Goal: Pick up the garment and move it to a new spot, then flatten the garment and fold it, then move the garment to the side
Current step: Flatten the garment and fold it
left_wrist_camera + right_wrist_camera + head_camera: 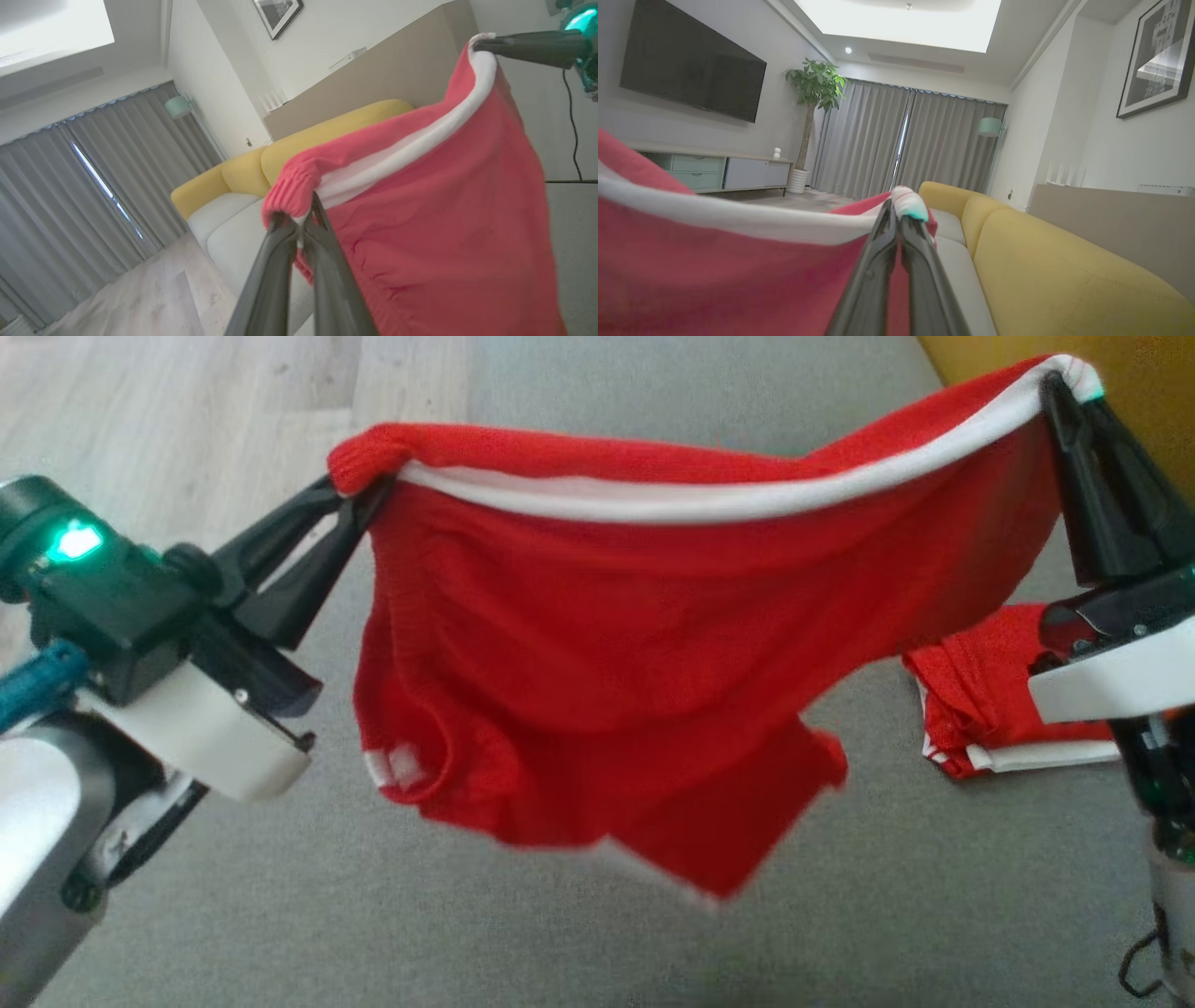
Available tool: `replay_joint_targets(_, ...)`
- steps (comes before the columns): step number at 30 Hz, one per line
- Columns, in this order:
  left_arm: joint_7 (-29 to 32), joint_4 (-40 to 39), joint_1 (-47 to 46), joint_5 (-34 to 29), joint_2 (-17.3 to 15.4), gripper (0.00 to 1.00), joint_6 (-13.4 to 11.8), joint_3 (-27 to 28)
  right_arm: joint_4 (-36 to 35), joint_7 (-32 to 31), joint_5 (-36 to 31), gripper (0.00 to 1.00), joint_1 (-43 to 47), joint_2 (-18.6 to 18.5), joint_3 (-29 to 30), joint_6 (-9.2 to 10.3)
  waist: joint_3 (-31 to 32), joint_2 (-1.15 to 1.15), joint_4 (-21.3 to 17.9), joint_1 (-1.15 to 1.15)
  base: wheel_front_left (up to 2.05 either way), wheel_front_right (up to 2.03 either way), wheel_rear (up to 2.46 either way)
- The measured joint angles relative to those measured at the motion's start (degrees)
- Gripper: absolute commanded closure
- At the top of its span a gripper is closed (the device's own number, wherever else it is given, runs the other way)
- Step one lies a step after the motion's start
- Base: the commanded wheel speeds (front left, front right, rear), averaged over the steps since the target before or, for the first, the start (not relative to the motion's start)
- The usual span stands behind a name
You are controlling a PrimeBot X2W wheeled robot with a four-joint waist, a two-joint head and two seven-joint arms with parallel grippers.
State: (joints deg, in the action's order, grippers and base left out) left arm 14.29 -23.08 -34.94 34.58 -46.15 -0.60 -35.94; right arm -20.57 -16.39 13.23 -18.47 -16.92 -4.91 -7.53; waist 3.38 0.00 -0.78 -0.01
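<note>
Hanging stretched between both tools, the red garment [607,644] sags in the air above the grey surface [467,915]. The left tool [359,490] is clenched on the bunched end of its white-edged band; the right tool [1060,387] grips the opposite end. A folded red cloth [980,709] lies on the surface beside the right tool's wrist.

You have the red garment [597,644] up in the air, its white-striped upper edge stretched from left to right and sagging midway, the rest hanging crumpled below.
</note>
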Motion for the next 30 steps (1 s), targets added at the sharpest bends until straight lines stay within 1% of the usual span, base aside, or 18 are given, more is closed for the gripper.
replay_joint_targets(3,0.2,3.3,-0.2,1.7,0.4,1.00,0.4,0.3,2.0,-0.4,0.7,1.00,-1.3,0.5,-0.3,0.00,-1.7,0.00,-0.1,0.00,0.00,0.00,0.00)
replay_joint_targets(5,0.2,7.6,-1.3,3.1,1.7,1.00,1.9,0.3,5.6,-0.4,1.4,1.00,-4.3,0.7,-0.7,0.00,-3.2,0.00,-0.3,0.00,0.00,0.00,0.00)
replay_joint_targets(7,-0.1,12.8,-4.0,4.0,3.2,1.00,4.0,0.1,10.1,-0.2,1.9,1.00,-9.1,0.5,-2.3,0.00,-5.2,0.00,-0.4,0.00,0.00,0.00,0.00)
replay_joint_targets(9,-1.2,18.8,-8.4,4.2,5.0,1.00,5.6,-0.1,15.3,1.1,1.9,1.00,-15.3,-0.6,-5.1,0.00,-7.6,0.00,-0.4,0.02,0.00,0.00,0.00)
replay_joint_targets(12,-3.4,27.5,-17.2,3.2,8.0,1.00,7.1,-1.1,24.6,4.2,2.6,1.00,-26.5,-1.1,-8.0,0.00,-11.7,0.00,-0.5,0.03,0.00,0.00,0.00)
replay_joint_targets(13,-3.4,27.5,-17.2,3.2,8.0,1.00,7.1,-1.1,24.6,4.2,2.6,1.00,-26.5,-1.1,-8.0,0.00,-11.7,0.00,-0.5,0.03,0.00,0.00,0.00)
replay_joint_targets(15,-5.7,33.1,-23.5,2.3,10.3,1.00,7.7,-1.3,30.6,6.9,2.4,1.00,-34.6,-1.3,-9.3,0.00,-14.6,0.00,-0.5,0.03,0.00,0.00,0.00)
replay_joint_targets(18,-10.0,40.3,-32.1,0.8,13.1,1.00,7.9,-1.6,38.7,11.5,0.6,1.00,-45.1,-0.9,-9.7,0.00,-18.6,0.00,-0.4,0.04,0.00,0.00,0.00)
replay_joint_targets(21,-14.3,46.4,-38.4,-0.2,15.1,1.00,8.2,-3.1,46.0,16.0,-1.6,1.00,-52.3,0.5,-9.8,0.00,-22.3,0.00,-0.1,0.04,0.00,0.00,0.00)
replay_joint_targets(23,-17.1,49.7,-40.6,-0.4,16.0,1.00,8.2,-5.0,50.4,18.5,-2.7,1.00,-54.8,1.2,-10.5,0.00,-24.4,0.00,0.1,0.04,0.00,0.00,0.00)
replay_joint_targets(25,-20.2,53.2,-41.1,-0.4,16.9,1.00,8.2,-6.5,54.8,20.9,-3.3,1.00,-55.3,2.1,-11.6,0.00,-26.0,-0.01,0.2,0.03,0.00,0.00,0.00)
replay_joint_targets(28,-24.0,59.0,-40.2,-0.4,20.1,1.00,8.2,-10.6,61.5,23.2,-3.6,1.00,-53.4,2.4,-11.9,0.00,-26.7,-0.01,1.1,0.05,0.00,0.00,0.00)
replay_joint_targets(30,-25.2,61.3,-39.1,-0.3,21.4,1.00,8.2,-12.8,64.6,23.9,-3.5,1.00,-51.5,2.9,-12.0,0.00,-26.7,0.00,1.4,-0.02,0.00,0.00,0.00)
